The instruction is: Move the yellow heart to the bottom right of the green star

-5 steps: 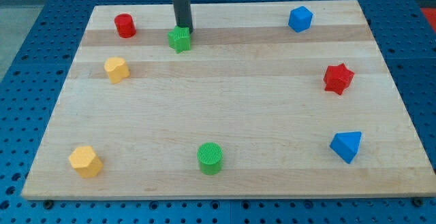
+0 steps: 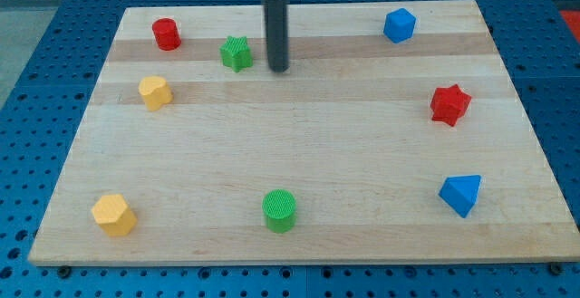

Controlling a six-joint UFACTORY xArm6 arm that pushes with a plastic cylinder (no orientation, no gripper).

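The yellow heart (image 2: pixel 155 91) lies near the board's left edge, in the upper left part. The green star (image 2: pixel 236 53) lies above and to the right of it, near the top edge. My tip (image 2: pixel 279 69) rests on the board just to the right of the green star and slightly lower, with a small gap between them. It is well to the right of the yellow heart.
A red cylinder (image 2: pixel 166 33) at top left, a blue block (image 2: pixel 399 25) at top right, a red star (image 2: pixel 449 104) at right, a blue triangular block (image 2: pixel 461 194) at bottom right, a green cylinder (image 2: pixel 280 210) at bottom middle, a yellow hexagon (image 2: pixel 113 215) at bottom left.
My tip has moved from just above the green star to its right side and a little lower. The green star has shifted slightly left.
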